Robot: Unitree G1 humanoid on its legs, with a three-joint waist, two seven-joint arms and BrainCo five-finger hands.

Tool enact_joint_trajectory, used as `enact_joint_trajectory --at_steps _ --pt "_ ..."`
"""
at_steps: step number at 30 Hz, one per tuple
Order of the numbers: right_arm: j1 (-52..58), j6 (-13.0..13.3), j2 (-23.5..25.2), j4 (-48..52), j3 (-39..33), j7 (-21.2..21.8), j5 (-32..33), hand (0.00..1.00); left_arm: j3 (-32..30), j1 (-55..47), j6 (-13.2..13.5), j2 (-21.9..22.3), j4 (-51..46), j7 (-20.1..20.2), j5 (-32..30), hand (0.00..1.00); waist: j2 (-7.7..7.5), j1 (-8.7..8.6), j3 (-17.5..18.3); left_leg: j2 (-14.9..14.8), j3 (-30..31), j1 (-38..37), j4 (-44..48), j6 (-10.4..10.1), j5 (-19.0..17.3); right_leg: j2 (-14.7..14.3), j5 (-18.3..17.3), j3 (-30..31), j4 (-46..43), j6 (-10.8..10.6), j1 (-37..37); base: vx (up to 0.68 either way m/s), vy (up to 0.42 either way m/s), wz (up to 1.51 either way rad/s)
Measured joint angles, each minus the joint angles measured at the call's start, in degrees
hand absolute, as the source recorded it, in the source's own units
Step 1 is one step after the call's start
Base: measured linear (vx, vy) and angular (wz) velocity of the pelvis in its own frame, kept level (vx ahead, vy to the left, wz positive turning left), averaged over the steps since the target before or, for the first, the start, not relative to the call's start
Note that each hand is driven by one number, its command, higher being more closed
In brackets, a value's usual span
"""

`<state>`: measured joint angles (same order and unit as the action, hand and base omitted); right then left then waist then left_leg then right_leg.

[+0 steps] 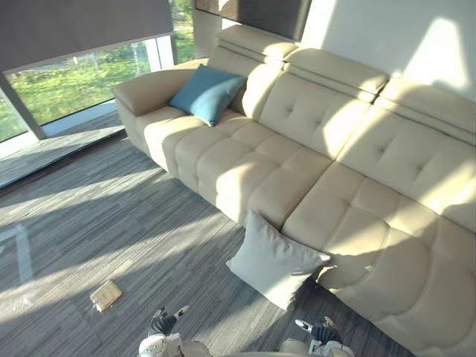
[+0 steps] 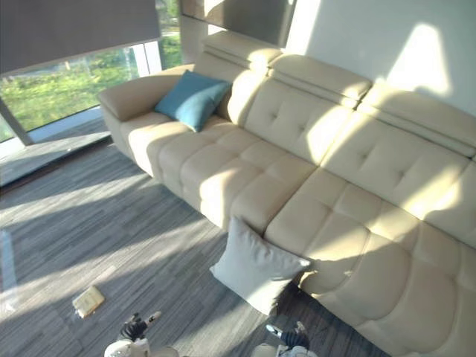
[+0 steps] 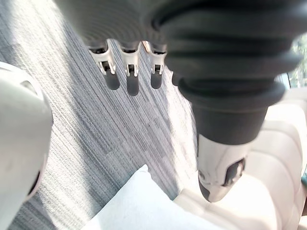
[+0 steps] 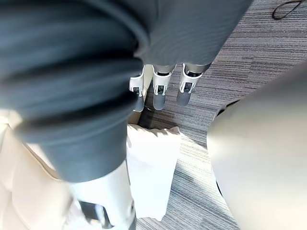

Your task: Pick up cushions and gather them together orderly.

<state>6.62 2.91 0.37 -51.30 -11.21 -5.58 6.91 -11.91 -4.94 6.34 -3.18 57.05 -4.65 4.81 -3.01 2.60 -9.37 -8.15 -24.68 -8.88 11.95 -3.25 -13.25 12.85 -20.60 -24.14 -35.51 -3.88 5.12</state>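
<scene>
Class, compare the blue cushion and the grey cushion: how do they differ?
The blue cushion is teal, the grey cushion pale. The blue cushion sits on the sofa seat, leaning on its backrest; the grey cushion stands on the floor, leaning on the sofa's front. Both are square and lean.

Cushions counted: two. One is a teal square fabric cushion point(image 1: 207, 92); the other is a pale grey square fabric cushion point(image 1: 274, 260). Seating counted: one long cream tufted leather sofa point(image 1: 312, 160). It has several padded headrests along its back. One armrest point(image 1: 152, 88) is in view, at the window end. Loose items on the grey striped carpet floor point(image 1: 111, 223): one, a small flat tan object point(image 1: 106, 295), kind not determinable. Robot hands counted: two, the left robot hand point(image 3: 130, 72) and the right robot hand point(image 4: 160, 88).
</scene>
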Motion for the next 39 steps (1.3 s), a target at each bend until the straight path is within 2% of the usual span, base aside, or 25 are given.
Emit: enact_joint_trajectory --at_steps 2,3,4,5,6,7,8,10,11,12,14,15,18,19,20,21,22,23,24,26,29,34,36,38,39 --pt "-2.0 -0.1 -1.5 -1.8 0.7 0.0 -0.1 0.0 1.3 1.0 -0.2 -0.1 1.8 0.1 0.2 0.0 1.32 -0.57 -0.7 -1.6 -2.2 -0.8 -1.5 -0.8 0.5 -2.0 2.0 -3.7 4.1 1.8 3.5 0.21 -0.004 -0.71" --pt "-3.3 -0.2 -2.5 -3.0 0.9 0.0 -0.2 0.0 2.6 1.9 -0.5 -0.2 3.1 0.2 0.3 0.0 2.38 -0.72 -1.4 -2.4 -3.4 -1.8 -2.5 -1.4 0.9 -3.6 6.8 -8.2 8.8 4.3 5.7 0.2 -0.036 -0.62" --pt "-3.3 -0.2 -2.7 -3.8 1.0 0.0 -0.2 0.0 2.9 2.0 -0.5 -0.5 3.3 0.3 0.3 0.0 2.23 -0.71 -1.4 -2.0 -3.4 -2.5 -2.9 -1.4 0.9 -4.5 10.1 -8.6 12.4 5.4 5.8 0.32 -0.103 -0.67" --pt "-2.9 -0.1 -2.3 -4.0 1.2 0.0 -0.2 0.0 2.8 2.0 -0.5 -1.0 3.3 0.4 0.2 0.0 0.64 -0.71 -1.5 0.0 -3.0 -4.3 -3.4 -1.6 0.8 -4.5 17.8 -7.2 17.7 8.5 5.1 0.31 -0.15 -0.5" --pt "-3.8 0.0 -2.8 -4.1 0.9 0.2 -0.3 0.0 2.8 2.3 -0.5 -0.4 3.8 0.5 -0.2 0.0 2.57 -0.69 -2.1 -0.7 -2.0 -6.5 -3.8 -2.3 0.3 -5.4 16.5 -6.7 16.2 10.9 4.2 0.3 -0.139 -0.39" --pt "-4.2 0.0 -3.1 -4.2 0.8 0.2 -0.3 0.0 2.9 2.0 -0.4 0.0 3.8 0.7 -0.4 0.0 3.81 -1.01 -2.0 -1.5 -1.0 -6.2 -3.3 -2.6 0.7 -5.8 15.4 -6.6 15.7 10.4 4.2 0.27 -0.178 -0.12" --pt "-4.3 0.1 -3.7 -4.1 0.6 0.5 -0.3 0.0 3.6 2.3 -0.4 1.2 3.7 1.1 -0.9 0.0 4.3 -2.23 -2.1 -1.9 1.1 -5.0 -0.6 -3.2 1.0 -5.9 12.6 -6.7 15.6 9.0 4.2 0.24 -0.206 0.21" --pt "-4.2 0.1 -3.9 -4.0 -0.6 0.4 -0.2 0.0 4.0 2.5 -0.5 1.7 3.1 1.4 -1.3 0.0 5.5 -2.58 -2.2 -4.5 3.8 -1.2 8.5 -3.4 1.2 -7.0 11.3 -7.9 17.4 8.7 1.9 0.23 -0.252 0.34" --pt "-3.8 -0.2 -3.8 -3.9 -0.9 0.4 -0.2 0.0 3.7 2.3 -0.5 2.1 2.6 1.3 -1.3 0.0 5.52 -2.26 -2.3 -7.2 5.6 1.8 17.6 -3.7 2.0 -8.6 11.2 -8.1 19.5 8.8 -1.3 0.16 -0.216 0.1" --pt "-3.4 -0.1 -3.6 -3.6 -0.7 0.4 -0.2 0.0 2.4 1.5 -0.4 2.5 1.2 1.4 -1.3 0.0 5.52 -1.79 -2.3 -9.1 7.5 4.1 25.9 -5.2 0.8 -10.4 11.0 -7.8 21.6 8.7 -4.2 0.17 -0.238 -0.09" --pt "-3.2 -0.1 -3.1 -3.6 -0.9 0.4 -0.2 0.0 2.2 0.6 -0.3 2.6 -1.1 1.4 -1.3 0.0 5.08 -0.65 -2.3 -9.3 9.3 7.1 31.5 -5.2 -1.0 -12.5 10.9 -6.6 24.5 8.5 -7.5 0.11 -0.137 -0.38" --pt "-3.2 -0.1 -3.0 -3.7 -0.9 0.4 -0.1 0.0 2.3 0.6 -0.3 2.5 -1.3 1.4 -1.3 0.0 4.93 -0.52 -2.3 -8.8 9.6 7.8 30.8 -5.0 -1.5 -12.9 10.9 -6.0 25.2 8.5 -8.1 0.06 -0.083 -0.54" --pt "-3.6 -0.2 -2.5 -3.6 -0.9 0.0 -0.1 0.0 2.3 1.0 -0.2 2.2 -2.5 1.3 -1.3 0.0 3.99 0.47 -2.7 -4.6 14.3 11.8 20.0 -4.0 -3.1 -13.6 10.9 -2.7 26.4 8.5 -8.8 0.14 -0.027 -0.62" --pt "-3.4 -0.3 -2.4 -3.6 -0.9 -0.1 -0.1 0.0 2.3 1.0 0.1 2.2 -2.8 1.1 -1.2 0.0 3.53 0.83 -2.9 -2.1 19.3 12.0 14.4 -4.1 -3.0 -13.6 11.0 -1.1 26.3 8.4 -9.1 0.14 0.055 -0.76" --pt "-3.2 -0.2 -2.3 -3.6 -0.9 -0.3 -0.1 0.0 2.3 0.8 0.5 2.3 -2.8 0.9 -1.2 0.0 3.4 0.94 -2.8 -0.2 24.0 11.6 9.2 -3.2 -2.1 -13.7 10.8 0.3 26.2 8.2 -9.2 0.12 0.073 -0.77" --pt "-3.2 -0.2 -2.3 -3.6 -0.9 -0.4 -0.1 0.0 2.2 0.8 0.6 2.3 -2.8 0.9 -1.2 0.0 3.43 0.94 -2.8 0.0 24.9 11.5 8.1 -2.3 -1.4 -13.8 10.7 0.9 26.0 8.0 -9.2 0.13 0.111 -0.82" --pt "-3.1 -0.2 -2.2 -3.4 -0.9 -0.7 -0.1 0.0 2.0 0.9 0.6 2.3 -2.4 0.9 -1.2 0.0 3.53 0.88 -2.7 0.0 25.1 11.0 5.7 -1.4 1.8 -14.0 10.6 2.7 25.5 7.7 -9.3 0.16 0.148 -0.68" --pt "-2.7 -0.2 -1.7 -3.4 -1.2 -1.0 -0.1 0.0 1.5 0.9 0.5 2.1 -1.8 0.9 -1.2 0.0 3.27 0.7 -2.1 0.3 24.0 9.7 4.3 -2.9 3.8 -13.7 10.5 4.1 25.2 7.3 -9.4 0.19 0.163 -0.62" --pt "-2.4 -0.2 -1.3 -3.3 -1.5 -1.1 -0.1 0.0 1.4 0.9 0.5 1.9 -1.6 0.9 -1.2 0.0 2.92 0.7 -1.7 0.5 23.5 9.3 3.7 -2.9 3.8 -13.5 10.4 4.6 25.1 7.0 -9.4 0.2 0.179 -0.4" --pt "-0.7 -0.2 0.2 -3.1 -2.1 -1.3 -0.1 0.0 0.5 0.8 0.5 1.2 -1.2 0.9 -1.3 0.0 1.0 0.86 -0.1 2.0 21.3 7.2 0.5 -2.4 4.2 -11.9 10.4 6.2 25.3 5.7 -9.6 0.22 0.178 -0.29" --pt "0.1 -0.2 0.9 -3.1 -2.3 -1.4 -0.1 0.0 0.6 0.9 0.5 0.7 -0.2 0.8 -1.3 0.0 0.45 0.74 0.3 3.3 20.1 4.9 -1.6 -1.9 4.5 -10.8 10.9 6.9 27.0 4.5 -11.4 0.17 0.161 -0.13" --pt "0.2 -0.2 1.2 -3.1 -3.2 -1.9 0.1 0.0 1.2 0.6 0.5 0.8 -0.2 0.1 -1.3 0.0 0.86 0.88 0.4 3.9 17.2 2.7 -3.2 -1.9 4.5 -10.2 11.1 9.0 27.6 3.7 -12.1 0.08 0.079 -0.23" --pt "-1.4 -0.1 0.7 -2.9 -3.5 -3.0 0.5 0.0 1.2 1.2 0.5 0.9 -0.3 -0.7 -0.8 0.0 1.34 1.03 -0.9 3.5 16.0 3.3 -2.9 -1.9 4.4 -10.2 10.7 9.8 24.9 3.1 -10.0 -0.04 -0.002 -0.26" --pt "-3.4 0.2 -0.3 -1.0 -3.3 -4.6 1.9 0.0 1.2 4.1 0.5 1.3 -1.2 -2.2 1.0 0.0 2.11 1.01 -3.5 2.7 16.0 9.4 2.7 -0.5 2.4 -9.9 9.7 9.7 18.9 2.7 -3.9 -0.18 0.001 -0.05" --pt "-5.4 0.6 -0.7 -0.8 -3.4 -5.4 2.9 0.0 1.2 6.6 0.6 1.8 -2.2 -3.1 2.3 0.0 2.25 1.07 -6.1 2.2 16.0 13.8 7.2 -0.2 0.8 -9.4 8.6 9.7 14.5 2.8 0.6 -0.19 0.005 -0.03"
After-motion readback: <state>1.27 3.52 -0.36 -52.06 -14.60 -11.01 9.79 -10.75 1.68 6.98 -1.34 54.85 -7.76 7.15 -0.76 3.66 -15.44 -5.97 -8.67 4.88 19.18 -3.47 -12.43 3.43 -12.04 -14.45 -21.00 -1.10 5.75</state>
